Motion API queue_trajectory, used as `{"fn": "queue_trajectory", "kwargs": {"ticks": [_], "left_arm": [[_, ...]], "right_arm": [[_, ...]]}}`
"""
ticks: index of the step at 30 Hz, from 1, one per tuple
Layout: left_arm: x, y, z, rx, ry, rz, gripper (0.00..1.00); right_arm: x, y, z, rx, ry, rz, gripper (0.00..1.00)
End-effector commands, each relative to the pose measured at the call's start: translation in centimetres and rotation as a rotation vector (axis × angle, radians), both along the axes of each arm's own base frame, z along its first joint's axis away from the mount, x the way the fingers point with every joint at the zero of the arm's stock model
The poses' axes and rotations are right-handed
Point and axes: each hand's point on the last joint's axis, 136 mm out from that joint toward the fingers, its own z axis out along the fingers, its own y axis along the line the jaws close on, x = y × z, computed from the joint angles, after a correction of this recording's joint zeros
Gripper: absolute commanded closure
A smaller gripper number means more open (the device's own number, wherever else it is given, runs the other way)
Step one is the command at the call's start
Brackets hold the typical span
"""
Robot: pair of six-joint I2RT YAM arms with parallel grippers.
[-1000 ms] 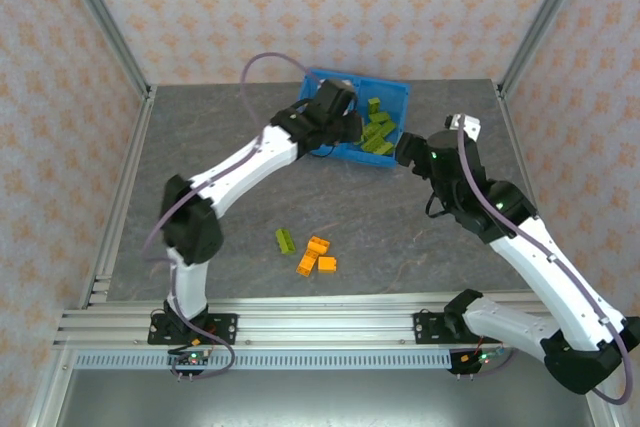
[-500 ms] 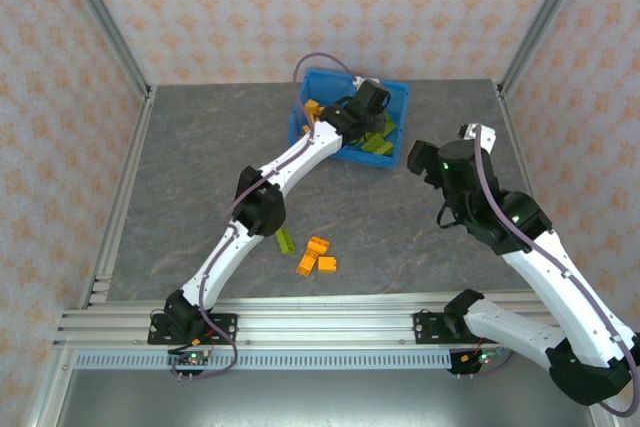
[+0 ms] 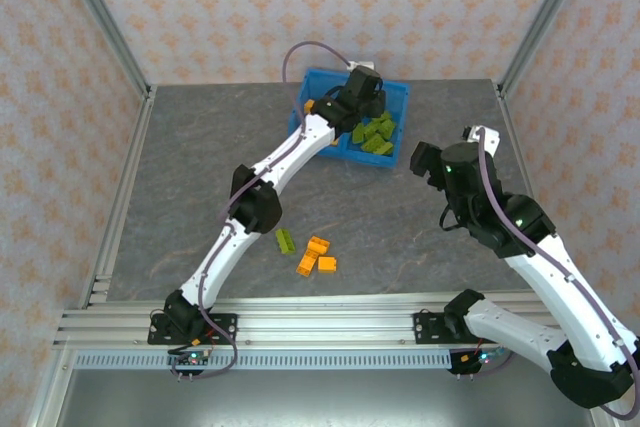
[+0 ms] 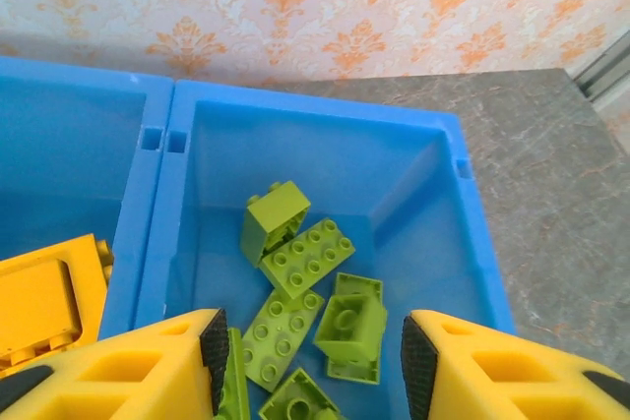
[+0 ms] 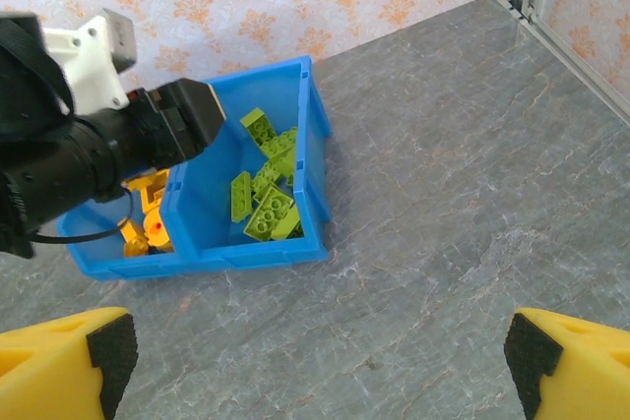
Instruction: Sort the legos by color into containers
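With jaws parted, the left gripper (image 4: 313, 366) hangs above lime green bricks (image 4: 305, 258) in the blue bin (image 4: 157, 213).

Bin (image 4: 315, 95): blue plastic, slightly translucent, smooth, glossy. Green bricks (image 4: 307, 258) and orange bricks (image 4: 39, 307): hard plastic, smooth, mild sheen, studded tops. Tabletop (image 5: 443, 174): grey stone-look surface, matt, veined. Walls (image 4: 325, 7): patterned paper look, matt. Frame rails (image 3: 320, 325): ribbed bare metal, dull shine. Arm shells (image 3: 290, 152): white plastic, glossy.
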Motion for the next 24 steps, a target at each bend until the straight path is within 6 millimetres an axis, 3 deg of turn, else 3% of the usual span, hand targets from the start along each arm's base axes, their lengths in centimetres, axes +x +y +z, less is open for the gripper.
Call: {"fn": "queue_trajectory", "kwargs": {"ticks": [1,7,10,12,16,19,24], "left_arm": [[-2.9,1.2,11.0,-0.109,-0.092,-0.016,0.48],[-8.9,5.1,18.0,-0.104,-0.111,-0.044,0.47],[-13.0,8.8,19.2,-0.068,-0.108,-0.018,0.47],[-15.8,11.4,18.6,-0.047,-0.09,0.011,0.47],[-21.4,16.5,15.6,-0.025,-0.028,0.087,0.46],[-25.7,19.8,11.7,-0.036,0.052,0.139,0.44],[-32.0,23.3,2.7,-0.049,0.267,0.215,0.4]], "right_arm": [[0.0,0.0,-1.2,0.0,0.023,-0.005,0.03],[0.3,2.5,-2.7,0.003,0.096,0.115,0.02],[0.6,3.5,-3.4,-0.004,0.127,0.16,0.02],[0.9,4.0,-3.6,-0.004,0.134,0.175,0.02],[1.9,5.2,-4.2,-0.002,0.143,0.2,0.01],[2.8,6.2,-4.8,-0.001,0.159,0.221,0.01],[4.1,7.9,-5.9,0.015,0.191,0.247,0.01]]}}
